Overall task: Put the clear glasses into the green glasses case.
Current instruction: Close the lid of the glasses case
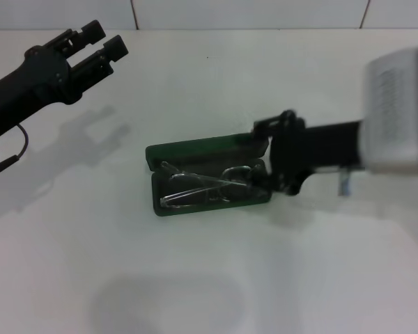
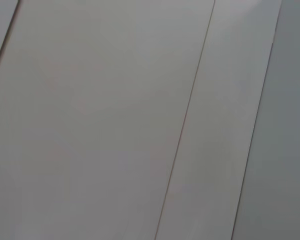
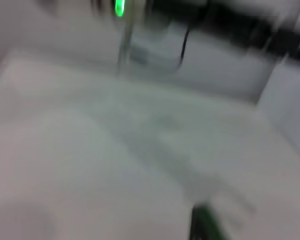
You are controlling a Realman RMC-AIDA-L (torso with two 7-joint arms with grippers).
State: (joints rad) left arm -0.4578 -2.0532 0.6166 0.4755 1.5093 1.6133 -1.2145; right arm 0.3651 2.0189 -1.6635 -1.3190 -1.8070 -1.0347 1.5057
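The green glasses case [image 1: 195, 150] lies open in the middle of the white table, its lid tipped back on the far side. The clear glasses [image 1: 205, 185] rest inside its lower half, folded, with their thin arms crossing. My right gripper [image 1: 266, 158] is at the case's right end with its fingers apart, one by the lid's corner and one over the base's corner. A dark green bit [image 3: 206, 226], blurred, shows in the right wrist view. My left gripper [image 1: 103, 40] hangs raised at the far left, open and holding nothing.
The white table [image 1: 209, 278] runs out on every side of the case. A tiled wall [image 1: 251, 12] stands behind its far edge. The left wrist view holds only pale panels [image 2: 90, 120] with thin seams.
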